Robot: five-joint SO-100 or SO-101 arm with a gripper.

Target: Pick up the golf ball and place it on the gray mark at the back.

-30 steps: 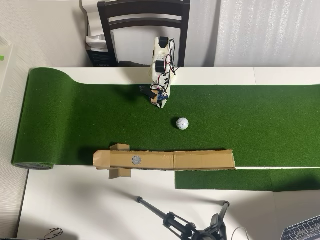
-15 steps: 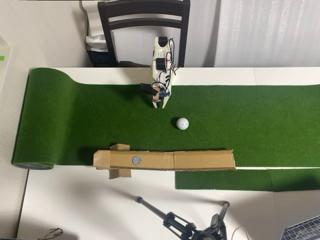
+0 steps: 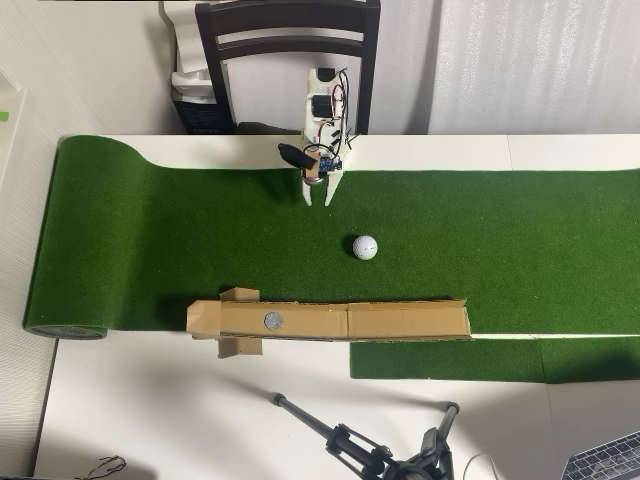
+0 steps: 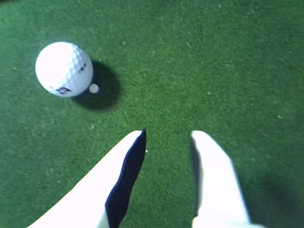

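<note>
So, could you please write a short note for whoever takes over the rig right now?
Tool: open and empty, hanging over the green mat, touching nothing.
Golf ball: lying on the mat, free. In the wrist view it sits up and to the left of the fingertips, not between them.
Gray mark: a round spot on the cardboard strip along the mat's edge, with nothing on it.
Done: nothing yet; the ball has not been picked up.
Left: line the tool up over the ball, grip it, carry it to the gray mark and set it down there.
</note>
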